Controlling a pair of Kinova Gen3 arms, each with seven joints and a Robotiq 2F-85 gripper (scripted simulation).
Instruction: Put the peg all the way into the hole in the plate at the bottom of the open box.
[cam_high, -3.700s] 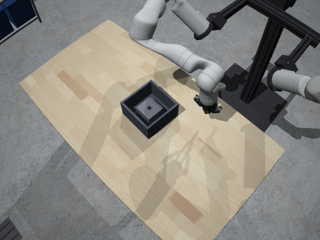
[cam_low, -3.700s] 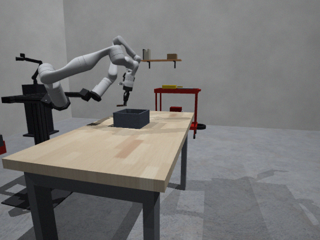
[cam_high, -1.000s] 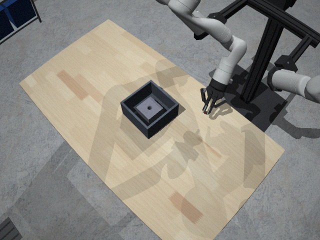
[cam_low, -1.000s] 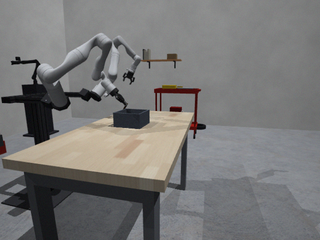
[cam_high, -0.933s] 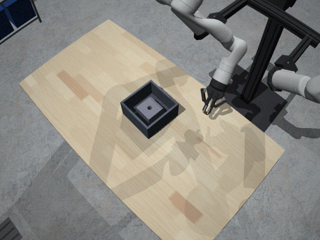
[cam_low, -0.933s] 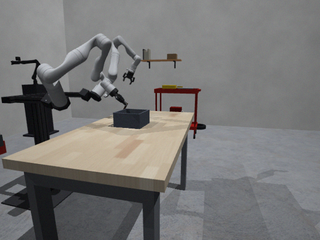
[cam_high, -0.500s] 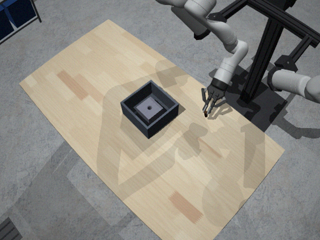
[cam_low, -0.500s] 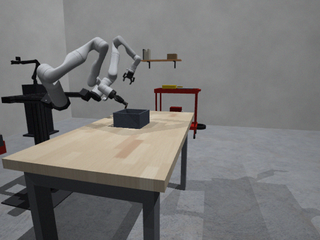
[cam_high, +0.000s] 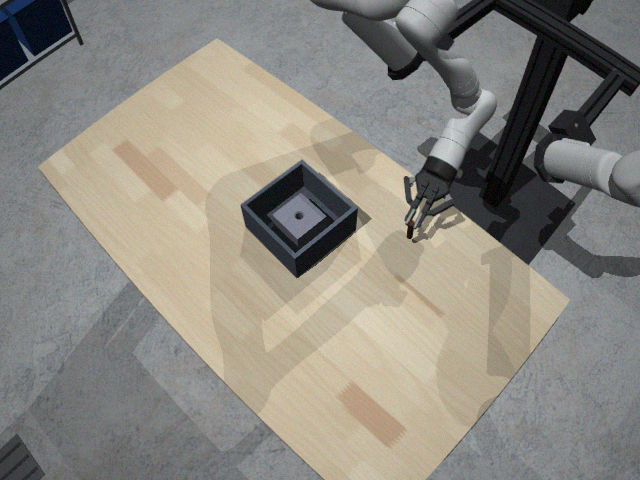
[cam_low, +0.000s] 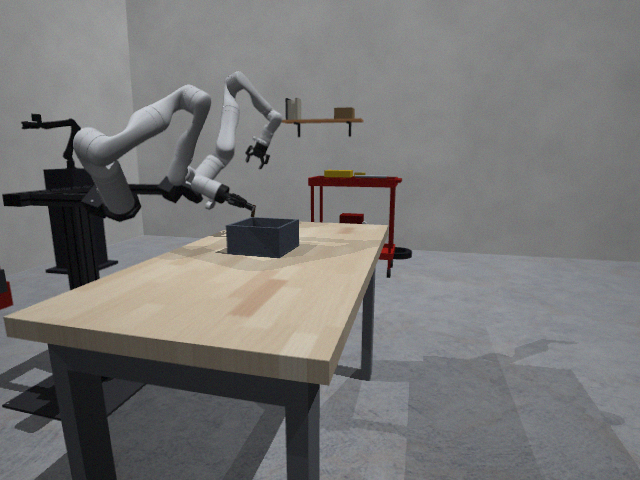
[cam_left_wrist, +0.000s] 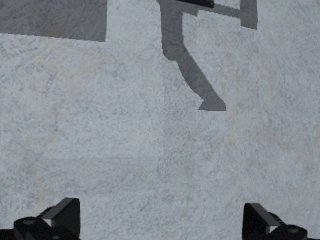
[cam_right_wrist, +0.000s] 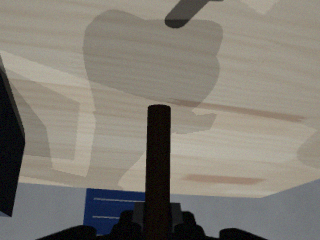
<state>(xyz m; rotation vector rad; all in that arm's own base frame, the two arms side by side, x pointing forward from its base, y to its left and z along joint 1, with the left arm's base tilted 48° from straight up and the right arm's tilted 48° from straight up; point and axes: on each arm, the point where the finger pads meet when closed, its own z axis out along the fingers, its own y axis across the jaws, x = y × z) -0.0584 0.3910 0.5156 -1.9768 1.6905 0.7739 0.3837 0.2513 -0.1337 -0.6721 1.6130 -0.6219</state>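
The peg (cam_high: 409, 230) (cam_low: 253, 212) (cam_right_wrist: 159, 165) is between the fingertips of the right gripper (cam_high: 412, 222) (cam_low: 252, 208) (cam_right_wrist: 156, 218), which is closed narrowly on it; its free end sticks out past the fingers. Gripper and peg are above the wooden table (cam_high: 155, 248) (cam_low: 206, 310) (cam_right_wrist: 260, 65), to the right of the open box (cam_high: 326, 248) (cam_low: 263, 240) (cam_right_wrist: 10, 150) in the top view and on its far side in the exterior view. The peg is outside the box, apart from the plate (cam_high: 284, 214) at the bottom. Only the top view shows that plate and its round hole (cam_high: 298, 215); in the exterior view the near walls hide both. The exterior view instead shows the peg hanging nearly upright from a slanted gripper, and the left gripper (cam_low: 256, 160) (cam_left_wrist: 161, 220) raised on the far side, with a red cart (cam_low: 354, 181) farther off to the right. The left wrist view shows that gripper's fingers spread wide, with nothing between them but a view of the floor (cam_left_wrist: 125, 125).
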